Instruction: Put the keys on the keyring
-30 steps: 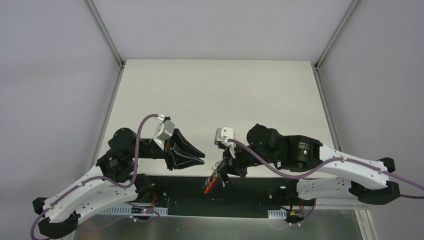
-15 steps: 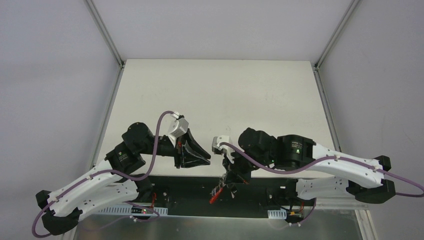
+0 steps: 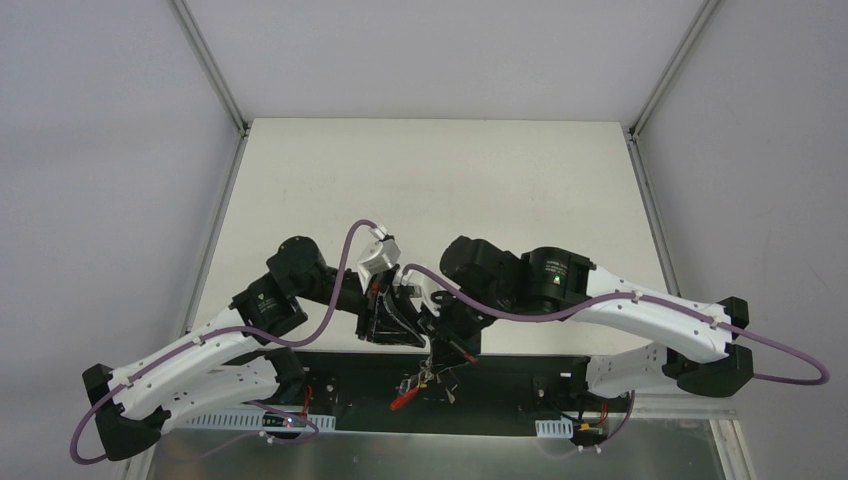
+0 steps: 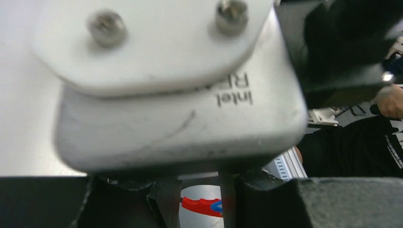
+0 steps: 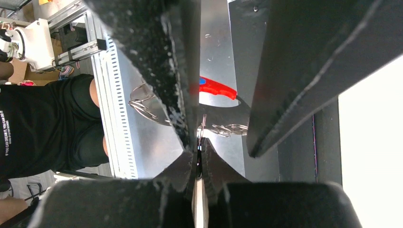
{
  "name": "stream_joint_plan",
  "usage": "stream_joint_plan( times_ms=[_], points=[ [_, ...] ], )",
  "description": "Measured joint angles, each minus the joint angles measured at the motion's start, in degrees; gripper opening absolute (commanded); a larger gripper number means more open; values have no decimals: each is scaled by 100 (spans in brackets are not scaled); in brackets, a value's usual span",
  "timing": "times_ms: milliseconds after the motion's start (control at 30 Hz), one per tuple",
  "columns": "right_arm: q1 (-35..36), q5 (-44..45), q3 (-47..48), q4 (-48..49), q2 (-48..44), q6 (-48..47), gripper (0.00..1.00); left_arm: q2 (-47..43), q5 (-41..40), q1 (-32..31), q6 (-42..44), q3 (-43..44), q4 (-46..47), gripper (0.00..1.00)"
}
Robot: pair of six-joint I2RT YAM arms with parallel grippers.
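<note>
My right gripper (image 3: 447, 347) is shut on a thin silvery wire of the keyring (image 3: 405, 398), whose red section hangs below it over the dark strip at the table's near edge. Small silvery keys (image 3: 432, 378) dangle in the same bunch; their head colours do not show. In the right wrist view my right gripper (image 5: 198, 148) pinches the wire, with the red section (image 5: 216, 89) and silvery loops (image 5: 230, 128) beyond. My left gripper (image 3: 398, 326) is open, right beside the right one. In the left wrist view the red section (image 4: 203, 206) shows between the fingers (image 4: 164, 204).
The right wrist camera housing (image 4: 171, 85) fills most of the left wrist view, very close. The left gripper's two black fingers (image 5: 157, 61) flank the bunch in the right wrist view. The pale table (image 3: 440, 190) stretches behind both arms. A person in black (image 5: 47, 128) stands past the near edge.
Both arms have closed in on each other: the left gripper moved right, the right gripper moved towards the table's near edge with the hanging bunch. They now nearly touch.
</note>
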Motion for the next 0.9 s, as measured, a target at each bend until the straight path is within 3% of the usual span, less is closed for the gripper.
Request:
stream_joint_plan(
  times_ms=[433, 900],
  points=[
    [-201, -70, 994, -610, 553, -177, 0, -118, 481, -28, -219, -31, 33, 32],
    [-229, -66, 1110, -927, 581, -286, 0, -31, 479, -28, -72, -28, -116, 30]
  ],
)
